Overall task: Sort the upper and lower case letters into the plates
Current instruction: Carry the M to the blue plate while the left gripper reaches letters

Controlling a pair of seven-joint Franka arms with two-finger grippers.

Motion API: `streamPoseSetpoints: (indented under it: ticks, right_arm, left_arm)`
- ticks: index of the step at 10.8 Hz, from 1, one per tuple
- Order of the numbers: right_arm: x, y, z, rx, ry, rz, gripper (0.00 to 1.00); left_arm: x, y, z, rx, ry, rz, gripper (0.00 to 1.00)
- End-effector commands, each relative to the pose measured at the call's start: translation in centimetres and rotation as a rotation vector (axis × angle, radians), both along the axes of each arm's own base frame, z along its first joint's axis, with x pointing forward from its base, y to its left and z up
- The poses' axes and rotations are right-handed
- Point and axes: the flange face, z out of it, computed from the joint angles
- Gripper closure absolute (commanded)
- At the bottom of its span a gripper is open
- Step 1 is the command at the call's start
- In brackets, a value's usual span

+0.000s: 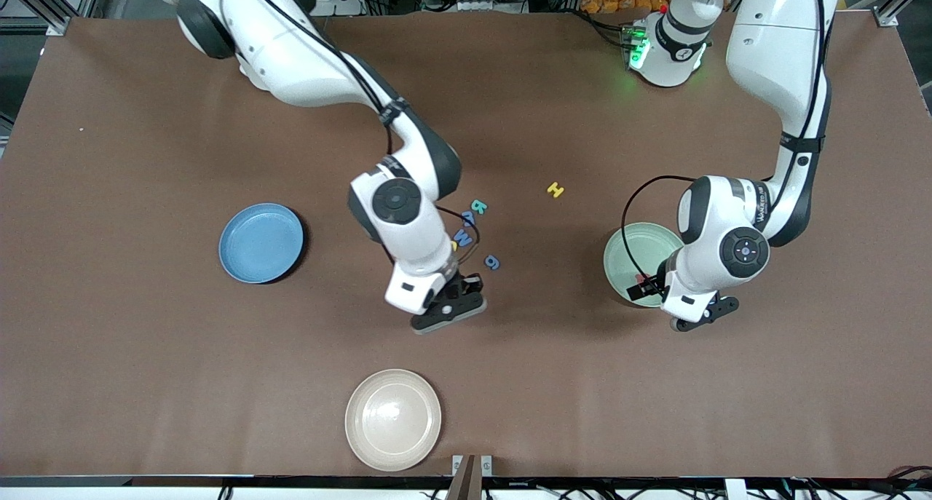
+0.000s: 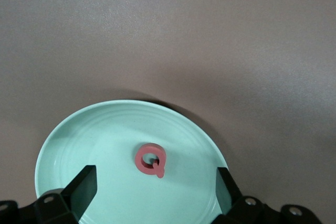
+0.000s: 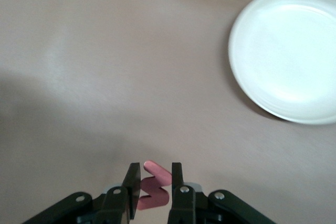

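Note:
My right gripper (image 1: pixel 448 314) (image 3: pixel 155 181) is shut on a red-pink zigzag letter (image 3: pixel 156 190) and hangs over bare table between the loose letters and the cream plate. My left gripper (image 1: pixel 700 316) (image 2: pixel 155 178) stands open over the pale green plate (image 1: pixel 632 249) (image 2: pixel 94 129), where a red-pink Q (image 2: pixel 150 160) lies flat between the fingers. The blue plate (image 1: pixel 261 243), toward the right arm's end, holds nothing. On the table lie a yellow H (image 1: pixel 555 189), a teal letter (image 1: pixel 478 207), blue letters (image 1: pixel 464 236) partly hidden by the right arm, and a blue g (image 1: pixel 492 262).
A cream-beige plate (image 1: pixel 393 419) (image 3: pixel 286 51) sits near the table's front edge, with a small metal bracket (image 1: pixel 472 465) at the edge beside it. Both arms reach out over the middle of the brown table (image 1: pixel 145 354).

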Motion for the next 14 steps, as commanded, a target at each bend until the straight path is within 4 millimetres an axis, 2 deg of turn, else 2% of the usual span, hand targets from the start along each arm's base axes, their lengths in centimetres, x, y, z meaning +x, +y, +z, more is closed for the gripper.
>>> streamPoseSetpoints:
  ticks: [1,3,4,6,8,9,10,12,14]
  right_arm:
    - [-0.7,-5.3,4.7,-0.024,0.125,-0.022,1.0]
    - [-0.1,-11.7,8.3,-0.027,0.226,-0.042,1.0]
    - [-0.1,-16.0,9.3,-0.038,0.26,-0.047,1.0]
    - [-1.2,-23.8,9.6,-0.068,0.334,-0.049,1.0]
    - [-2.2,-30.3,8.5,-0.086,0.42,-0.048,1.0]
    - [-2.6,-33.3,7.8,-0.089,0.453,-0.041,1.0]
    - [-3.3,-35.8,6.9,-0.094,0.476,-0.042,1.0]
    - [-4.6,-40.8,4.2,-0.088,0.532,-0.056,1.0]
    - [-5.8,-45.4,1.6,-0.069,0.574,-0.034,1.0]
  left_arm:
    - [0.0,-0.4,0.6,-0.009,0.002,0.006,0.0]
    - [0.0,-0.5,0.8,-0.01,-0.001,0.007,0.0]
    - [-0.1,-0.9,0.6,-0.011,0.002,0.003,0.0]
    - [-0.3,-1.3,0.2,-0.011,0.009,-0.016,0.0]
    - [-0.2,-1.5,0.6,-0.014,0.003,-0.021,0.0]
    - [-0.3,-2.4,0.6,-0.015,-0.001,-0.034,0.0]
    - [-0.7,-3.9,0.7,-0.016,-0.002,-0.053,0.0]
    - [-1.7,-9.7,1.4,-0.025,-0.024,-0.07,0.0]
    - [-3.0,-13.9,0.7,-0.017,-0.019,-0.079,0.0]
